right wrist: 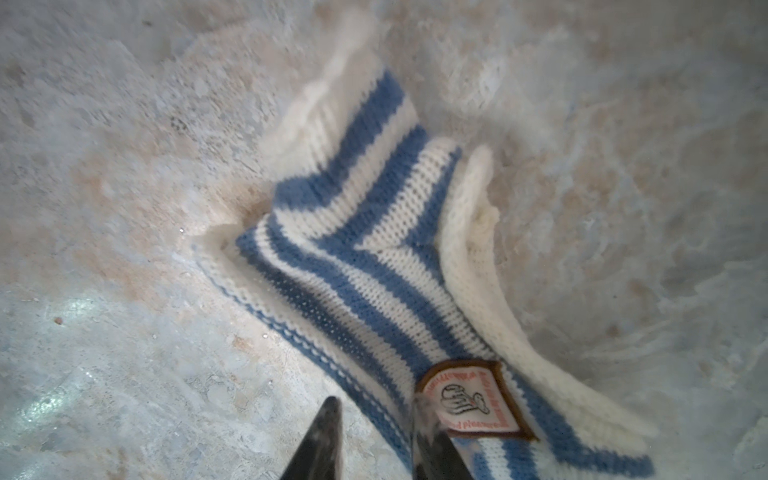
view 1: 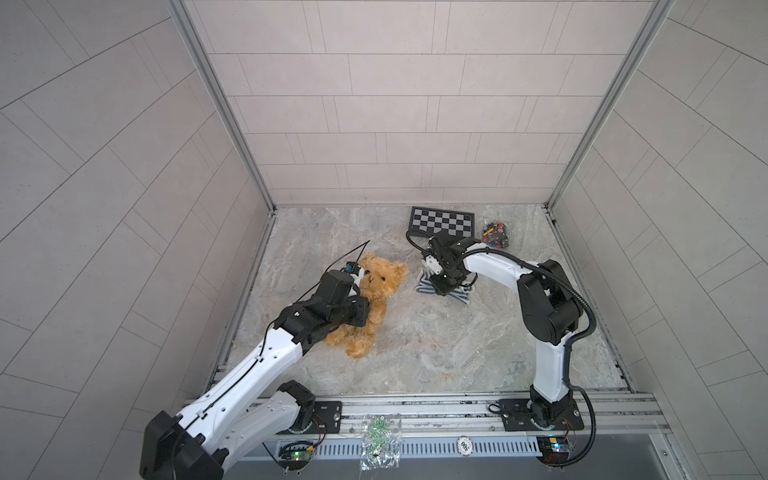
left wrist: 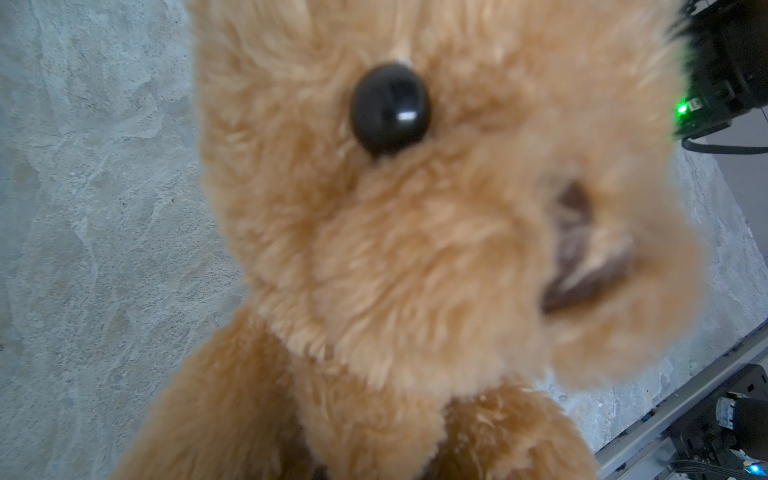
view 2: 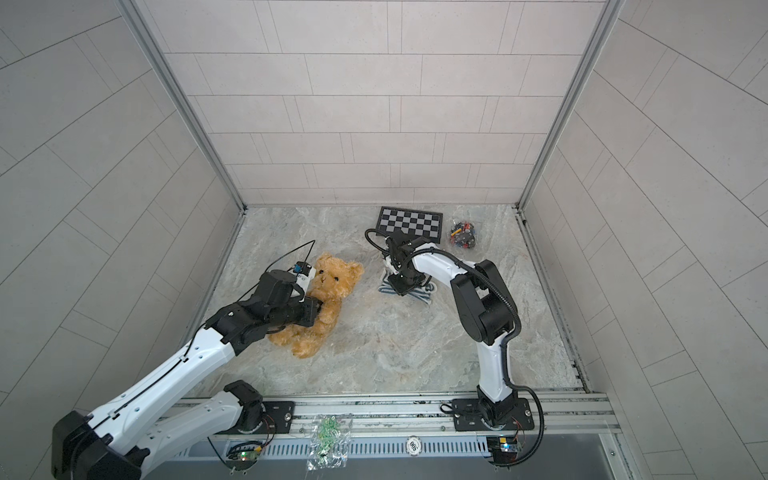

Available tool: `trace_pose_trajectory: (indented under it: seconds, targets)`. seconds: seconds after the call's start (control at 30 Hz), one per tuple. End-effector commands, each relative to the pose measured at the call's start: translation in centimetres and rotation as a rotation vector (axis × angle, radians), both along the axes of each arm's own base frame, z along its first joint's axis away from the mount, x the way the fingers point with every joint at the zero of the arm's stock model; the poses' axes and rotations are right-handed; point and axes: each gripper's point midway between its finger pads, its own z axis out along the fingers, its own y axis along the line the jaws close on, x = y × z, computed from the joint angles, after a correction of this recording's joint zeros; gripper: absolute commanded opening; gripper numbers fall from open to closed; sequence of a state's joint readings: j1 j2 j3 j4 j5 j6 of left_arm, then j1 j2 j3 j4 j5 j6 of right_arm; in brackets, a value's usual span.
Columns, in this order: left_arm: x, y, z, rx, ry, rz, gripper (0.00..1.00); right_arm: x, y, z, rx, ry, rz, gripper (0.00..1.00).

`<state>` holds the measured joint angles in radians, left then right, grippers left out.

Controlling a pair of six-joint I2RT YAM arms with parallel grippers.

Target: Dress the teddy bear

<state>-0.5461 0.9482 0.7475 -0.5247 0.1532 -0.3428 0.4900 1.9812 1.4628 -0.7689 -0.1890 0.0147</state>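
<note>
Stooping, right gripper (right wrist: pixel 374 409) straddles sweater (right wrist: pixel 365 266); left gripper (view 1: pixel 365 309) grips teddy bear (view 1: pixel 380 278).

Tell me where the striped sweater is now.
In both top views the striped sweater lies right of centre, under the right gripper, right of the teddy bear.

I operate in what looks like a robot lab cell. Grey panel walls (view 1: pixel 395 104) in a metal frame (view 1: pixel 232 124) close three sides of the table (view 1: pixel 436 340). A checkerboard (view 1: pixel 441 222) lies at the back. Two arms (view 1: pixel 548 365) stand on a rail (view 1: pixel 415 409), with bare circuit boards (view 1: pixel 297 455) and loose cables beside it.
</note>
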Motion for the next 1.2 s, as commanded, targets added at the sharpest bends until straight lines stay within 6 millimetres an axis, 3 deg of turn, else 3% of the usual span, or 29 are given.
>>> trace_pose_trajectory:
  seconds: [0.0, 0.17, 0.47, 0.6, 0.83, 1.17]
  targets:
    - [0.5, -0.2, 1.3, -0.017, -0.044, 0.007, 0.09, 0.2, -0.6, -0.2, -0.038, 0.005, 0.023, 0.3]
    - [0.5, 0.1, 1.4, -0.008, -0.052, 0.016, 0.09, 0.3, -1.0, -0.4, -0.048, 0.005, 0.021, 0.27]
    - [0.5, 0.3, 1.7, 0.006, -0.064, 0.012, 0.08, 0.4, -1.5, 0.0, -0.053, -0.006, 0.019, 0.02]
    - [0.4, 0.3, 2.0, 0.015, -0.074, -0.012, 0.08, 0.3, -1.2, 1.1, -0.021, -0.021, 0.027, 0.0]
    - [-1.8, -3.0, 1.6, 0.076, -0.085, -0.212, 0.05, 0.1, -0.2, 3.1, 0.077, -0.084, 0.029, 0.0]
    - [-4.1, -6.1, -2.5, 0.21, -0.078, -0.416, 0.01, -0.5, 1.1, 5.0, 0.22, -0.199, 0.046, 0.0]
